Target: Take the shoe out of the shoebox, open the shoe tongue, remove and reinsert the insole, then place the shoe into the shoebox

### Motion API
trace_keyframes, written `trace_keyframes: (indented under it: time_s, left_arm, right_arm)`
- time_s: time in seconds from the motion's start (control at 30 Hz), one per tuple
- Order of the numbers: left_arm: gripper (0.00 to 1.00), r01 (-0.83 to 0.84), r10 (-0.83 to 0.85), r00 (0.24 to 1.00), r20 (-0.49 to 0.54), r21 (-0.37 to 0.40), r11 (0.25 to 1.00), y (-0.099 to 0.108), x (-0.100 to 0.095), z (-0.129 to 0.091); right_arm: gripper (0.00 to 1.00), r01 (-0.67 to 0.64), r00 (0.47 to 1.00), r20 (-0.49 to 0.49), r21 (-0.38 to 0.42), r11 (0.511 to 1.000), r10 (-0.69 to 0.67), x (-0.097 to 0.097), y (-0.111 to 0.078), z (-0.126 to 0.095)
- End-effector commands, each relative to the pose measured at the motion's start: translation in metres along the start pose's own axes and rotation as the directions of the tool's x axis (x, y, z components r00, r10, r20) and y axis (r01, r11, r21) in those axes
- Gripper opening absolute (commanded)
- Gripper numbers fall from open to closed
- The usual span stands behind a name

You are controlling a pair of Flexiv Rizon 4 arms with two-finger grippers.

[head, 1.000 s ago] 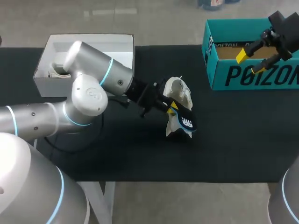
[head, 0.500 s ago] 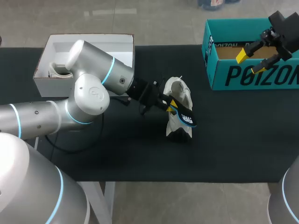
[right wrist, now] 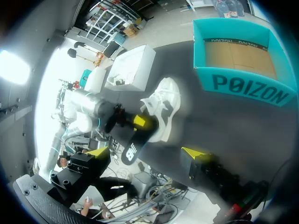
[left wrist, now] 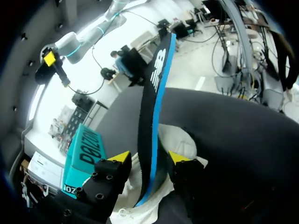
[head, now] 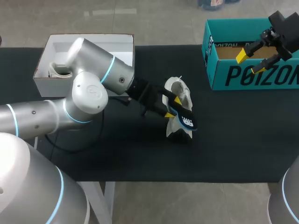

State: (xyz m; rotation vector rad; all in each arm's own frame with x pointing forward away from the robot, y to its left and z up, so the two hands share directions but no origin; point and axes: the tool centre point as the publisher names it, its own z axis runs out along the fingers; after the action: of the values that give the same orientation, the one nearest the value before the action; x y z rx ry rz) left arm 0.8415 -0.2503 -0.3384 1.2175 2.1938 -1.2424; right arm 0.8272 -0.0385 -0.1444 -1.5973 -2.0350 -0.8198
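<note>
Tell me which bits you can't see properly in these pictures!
- Inside the shoe: in the head view, the insole and left gripper cover its opening, so how deep the insole sits is hidden.
- Teal shoebox: in the head view, it is cut off by the right edge, and the right gripper overlaps it.
- White box: in the head view, the left arm hides part of its inside.

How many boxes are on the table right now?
2. A white open cardboard box at the table's far left, partly behind the left arm; a teal open shoebox at the far right. None seems hidden.
</note>
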Motion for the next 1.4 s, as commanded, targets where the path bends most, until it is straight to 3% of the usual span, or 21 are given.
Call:
trace_keyframes:
  time_s: [0.03,0.13,0.17,0.23,0.27,1.4]
  left_arm:
    - [0.46,-0.012,0.012,1.0,-0.001,0.009,1.0,-0.01,0.004,-0.008]
    - [0.38,-0.019,0.019,1.0,-0.004,0.039,0.999,-0.016,0.004,-0.009]
    - [0.3,-0.022,0.023,1.0,-0.007,0.047,0.999,-0.018,0.005,-0.009]
    - [0.02,-0.032,0.033,0.999,-0.013,0.05,0.998,-0.021,0.005,-0.007]
    - [0.0,-0.037,0.038,0.999,-0.018,0.049,0.998,-0.021,0.006,-0.005]
    - [0.0,0.052,-0.051,0.999,0.013,-0.108,0.993,0.044,-0.008,0.006]
  right_arm:
    - [1.0,-0.001,1.0,0.002,0.002,1.0,0.001,0.0,0.001,0.0]
    - [1.0,-0.001,1.0,0.002,0.002,1.0,0.001,0.0,0.001,0.0]
    - [1.0,-0.001,1.0,0.002,0.002,1.0,0.001,0.0,0.001,0.0]
    - [1.0,-0.001,1.0,0.002,0.002,1.0,0.001,0.0,0.001,0.0]
    - [1.0,-0.001,1.0,0.002,0.002,1.0,0.001,0.0,0.001,0.0]
    - [1.0,-0.001,1.0,0.002,0.002,1.0,0.001,0.0,0.001,0.0]
